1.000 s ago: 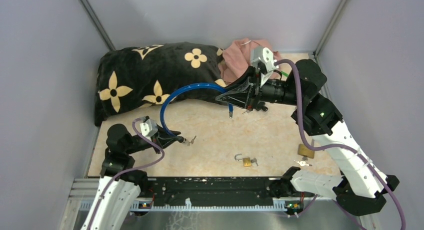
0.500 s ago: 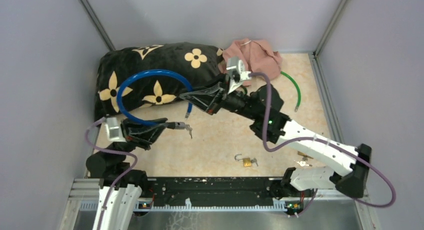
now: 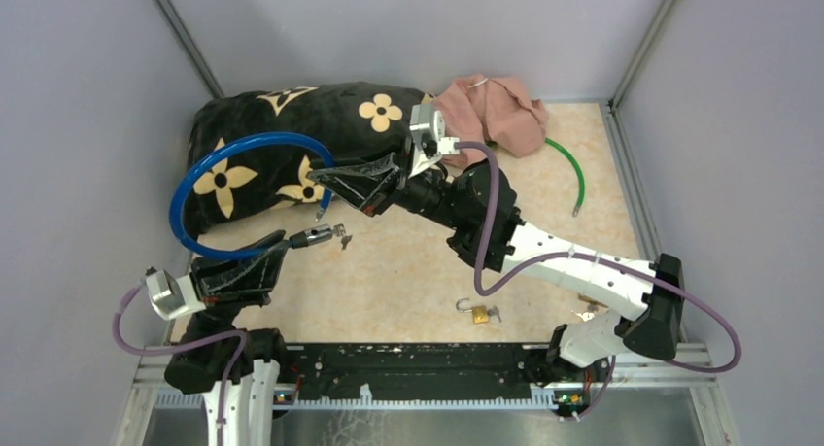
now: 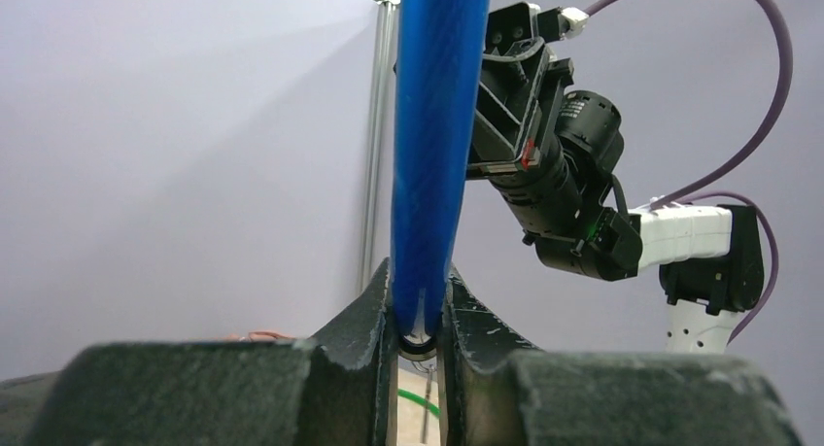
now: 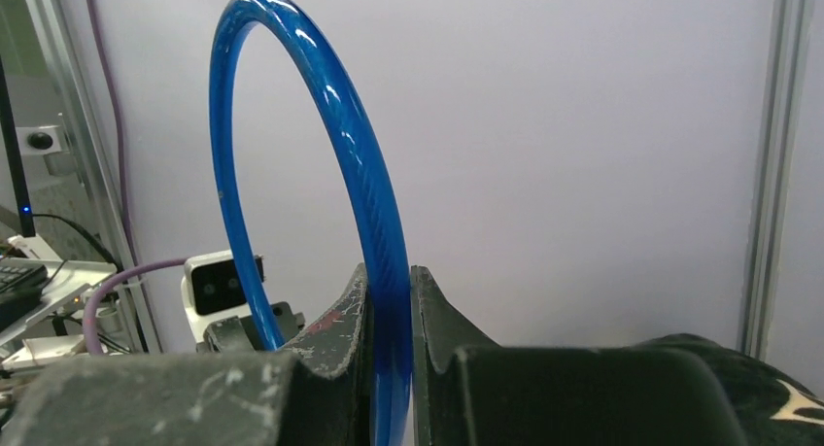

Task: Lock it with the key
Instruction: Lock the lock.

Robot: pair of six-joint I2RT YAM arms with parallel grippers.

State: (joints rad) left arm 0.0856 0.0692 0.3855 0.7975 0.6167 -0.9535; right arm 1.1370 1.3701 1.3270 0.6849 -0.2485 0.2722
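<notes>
A blue cable lock arcs in the air over the left of the table, with one end in each gripper. My left gripper is shut on the end that carries the metal lock barrel, and a small key dangles from that barrel. In the left wrist view the blue cable rises from between my shut left gripper. My right gripper is shut on the other end, and the cable's metal pin tip hangs just below it. The same cable runs through my right gripper in the right wrist view.
A black cushion with cream flowers lies at the back left, with a pink cloth beside it. A green cable curves at the back right. A small brass padlock lies near the front edge, and more keys lie by the right arm's base.
Both grippers have carried the blue cable to the left. The loop now arcs over the cushion's left side, and the two cable ends have come closer together.
</notes>
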